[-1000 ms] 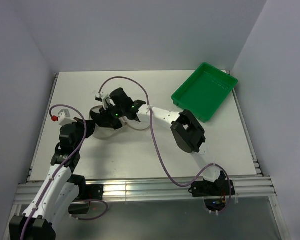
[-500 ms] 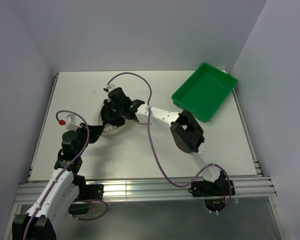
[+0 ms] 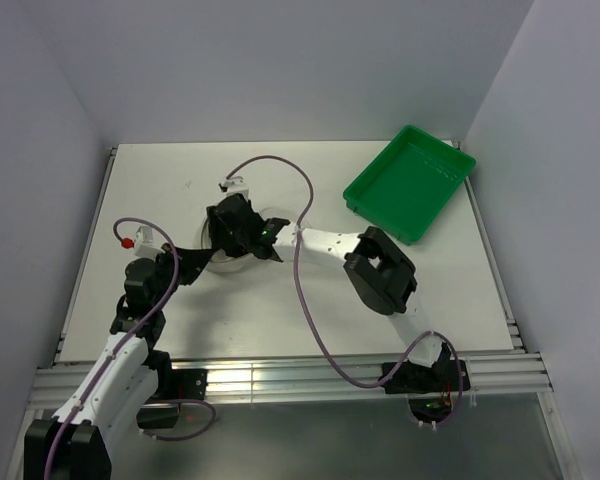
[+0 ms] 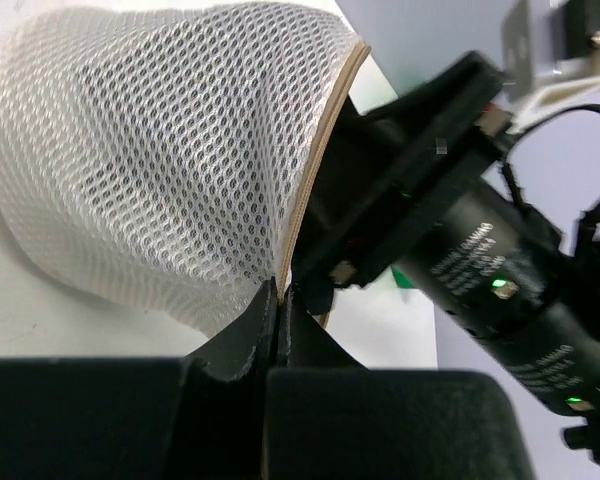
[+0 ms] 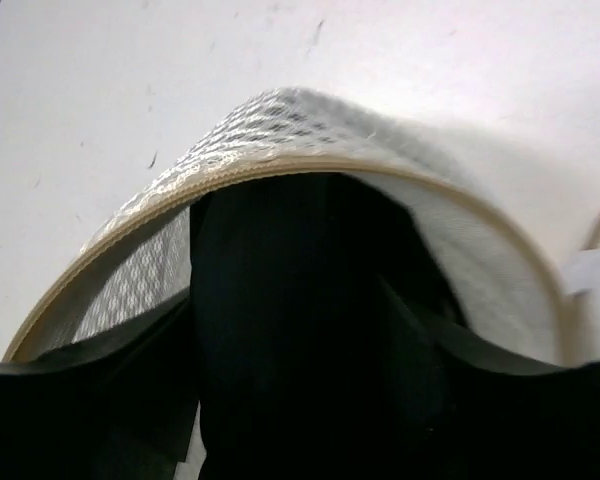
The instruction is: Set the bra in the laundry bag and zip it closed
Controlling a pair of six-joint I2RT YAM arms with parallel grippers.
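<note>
We see the black bra (image 5: 300, 300) tucked inside the open white mesh laundry bag (image 4: 160, 150). Our left gripper (image 4: 278, 292) is squeezed tight on the bag's tan rim. Our right gripper (image 3: 223, 230) pokes into the bag; it is more than half open, though we cannot tell whether it is still moving. The green tray (image 3: 410, 180) sits well apart.

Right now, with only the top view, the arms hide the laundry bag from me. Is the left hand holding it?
Observer: Yes. The left wrist view shows the left hand shut, pinching the laundry bag by its tan rim.
Operator: And where is the bra?
Observer: The right wrist view shows black fabric, seemingly the bra, in the bag's mouth under the arched zipper rim.
</note>
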